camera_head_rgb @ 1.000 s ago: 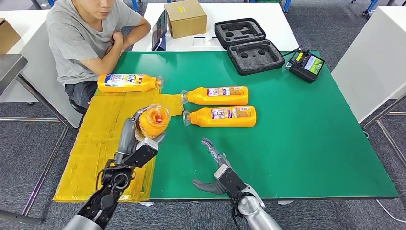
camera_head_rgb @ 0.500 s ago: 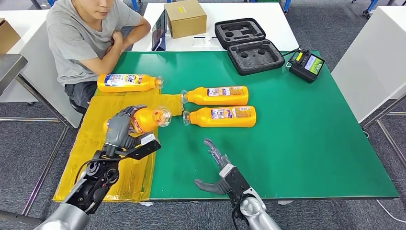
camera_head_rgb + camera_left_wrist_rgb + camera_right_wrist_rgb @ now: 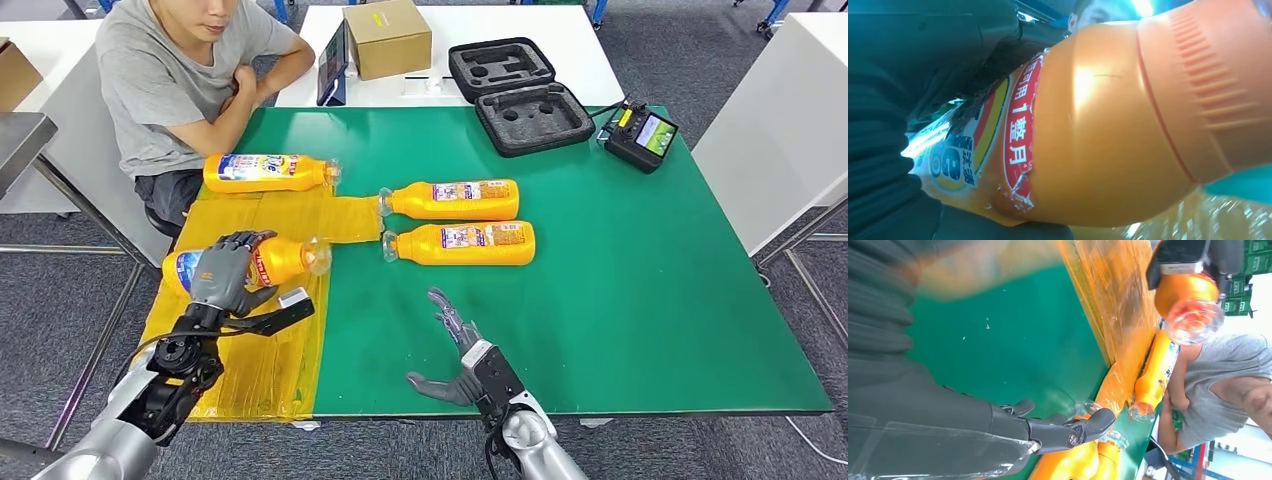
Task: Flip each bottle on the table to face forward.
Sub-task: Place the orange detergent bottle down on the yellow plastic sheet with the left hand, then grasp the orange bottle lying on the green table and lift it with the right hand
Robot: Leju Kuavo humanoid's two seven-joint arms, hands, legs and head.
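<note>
Silver arms, black cables, grey left hand.

left hand: fingers wrapped round a bottle | right hand: fingers spread, holding nothing

Held bottle: red label band reads "1整月" with "可用" just ahead of it, partly cut off by a tear. Blue-yellow logo beside it too distorted to read. Labels on the other bottles and print on the cardboard box are too small to read.
</note>
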